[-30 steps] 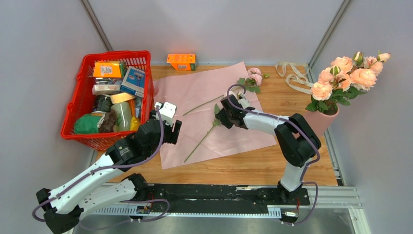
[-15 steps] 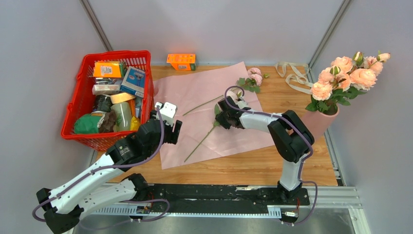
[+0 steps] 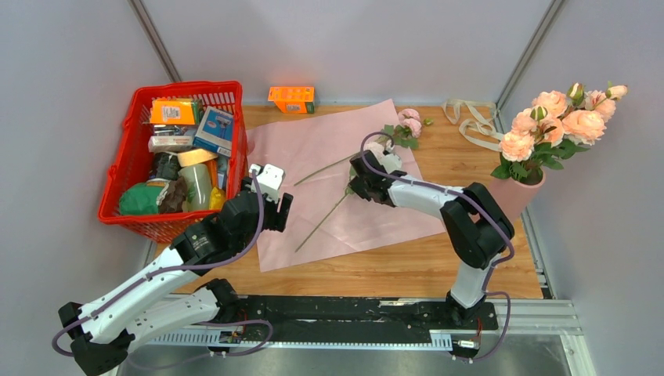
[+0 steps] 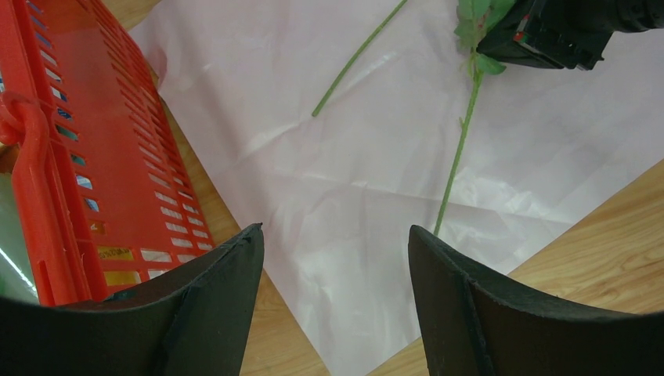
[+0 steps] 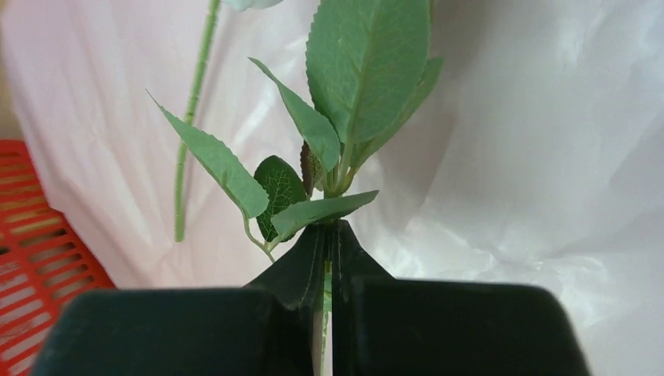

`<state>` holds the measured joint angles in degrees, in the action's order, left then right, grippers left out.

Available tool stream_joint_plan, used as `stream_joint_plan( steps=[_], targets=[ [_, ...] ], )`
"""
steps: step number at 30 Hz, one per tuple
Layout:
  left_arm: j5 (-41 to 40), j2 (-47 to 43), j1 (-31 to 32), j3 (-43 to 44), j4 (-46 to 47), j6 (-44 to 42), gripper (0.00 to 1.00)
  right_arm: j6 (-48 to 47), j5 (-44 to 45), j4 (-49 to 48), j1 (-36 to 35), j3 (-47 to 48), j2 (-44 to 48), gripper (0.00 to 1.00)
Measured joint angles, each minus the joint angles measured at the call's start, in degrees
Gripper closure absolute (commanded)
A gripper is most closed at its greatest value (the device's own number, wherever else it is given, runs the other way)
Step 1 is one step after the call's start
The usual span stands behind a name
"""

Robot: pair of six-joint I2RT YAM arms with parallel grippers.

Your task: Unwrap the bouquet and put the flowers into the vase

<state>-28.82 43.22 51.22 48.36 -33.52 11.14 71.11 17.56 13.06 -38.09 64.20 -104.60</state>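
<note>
The bouquet lies undone: its pink paper sheet point(image 3: 329, 149) is spread flat on the table, with two flowers on it. My right gripper point(image 3: 354, 188) point(image 5: 330, 229) is shut on the leafy stem point(image 5: 327, 270) of one rose, just below its green leaves point(image 5: 352, 70). That stem point(image 3: 321, 223) point(image 4: 458, 157) runs down-left across the paper. The second flower's stem point(image 3: 325, 168) lies behind, its blooms point(image 3: 409, 124) at the paper's far edge. The dusty-pink vase point(image 3: 510, 194) at the right holds several roses point(image 3: 552, 117). My left gripper point(image 3: 276, 207) point(image 4: 335, 239) hangs open over the paper's near-left part.
A red basket point(image 3: 125, 207) point(image 4: 94, 157) full of groceries stands at the left, close to my left gripper. An orange box point(image 3: 291, 98) sits at the back wall. The cream ribbon point(image 3: 470, 117) lies loose behind the vase. Bare wood point(image 3: 407, 262) shows in front of the paper.
My right gripper has closed on the rose stem and shifted slightly, nudging the stem's free end a little. The left arm has not moved.
</note>
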Motion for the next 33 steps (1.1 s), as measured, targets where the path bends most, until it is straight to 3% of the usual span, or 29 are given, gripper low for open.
stream_joint_plan(
  steps=[9, 16, 26, 33],
  targets=[
    [0.0, 0.0, 0.0, 0.0, 0.0, 0.0, 0.24, -7.1, 6.0, 0.2, -1.3, 1.6, 10.2, 1.00],
    [0.0, 0.0, 0.0, 0.0, 0.0, 0.0, 0.24, -22.4, 10.0, -5.4, -3.2, 3.0, 22.7, 1.00],
    [-0.1, 0.1, 0.5, 0.0, 0.0, 0.0, 0.24, -60.9, 5.0, -30.6, -4.0, -2.5, 44.8, 1.00],
    [-0.2, 0.9, 0.8, 0.0, 0.0, 0.0, 0.24, -85.3, 2.7, -34.8, -4.0, -2.3, 51.3, 1.00]
  ],
)
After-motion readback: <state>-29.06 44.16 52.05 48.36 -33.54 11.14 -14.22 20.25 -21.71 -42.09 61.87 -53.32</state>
